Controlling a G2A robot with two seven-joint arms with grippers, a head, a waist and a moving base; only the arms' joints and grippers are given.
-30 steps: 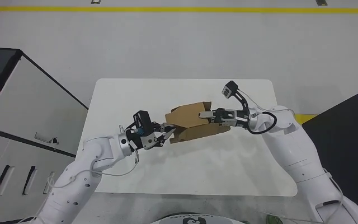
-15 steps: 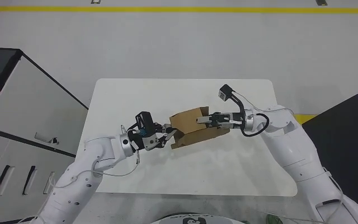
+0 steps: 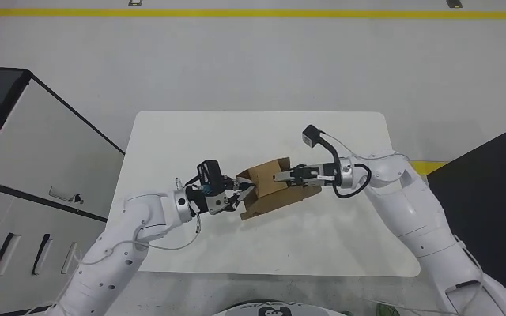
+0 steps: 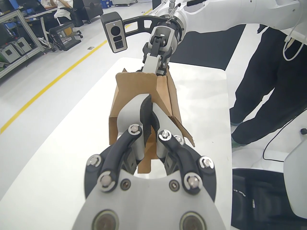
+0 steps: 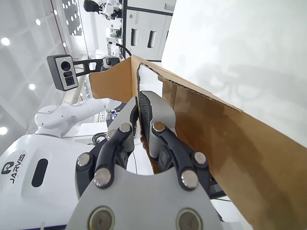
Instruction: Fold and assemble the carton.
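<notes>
A brown cardboard carton point(image 3: 269, 188) is held between both arms over the middle of the white table point(image 3: 261, 130). My left gripper point(image 3: 243, 195) is shut on the carton's left end; in the left wrist view its fingers point(image 4: 146, 111) pinch a flap of the carton point(image 4: 134, 89). My right gripper point(image 3: 283, 175) is shut on the carton's right end; in the right wrist view its pads point(image 5: 144, 107) clamp the edge of a panel of the carton point(image 5: 215, 130). The carton's flaps stand open, and its inside is partly hidden.
The white table point(image 4: 206, 101) has bare surface on all sides of the carton. A grey cabinet point(image 3: 35, 142) stands beside the table's left edge. A person in dark trousers point(image 4: 268, 92) stands to the right of the table in the left wrist view.
Both grippers have moved slightly toward each other, and the carton has narrowed a little between them. The right arm's wrist has turned.
</notes>
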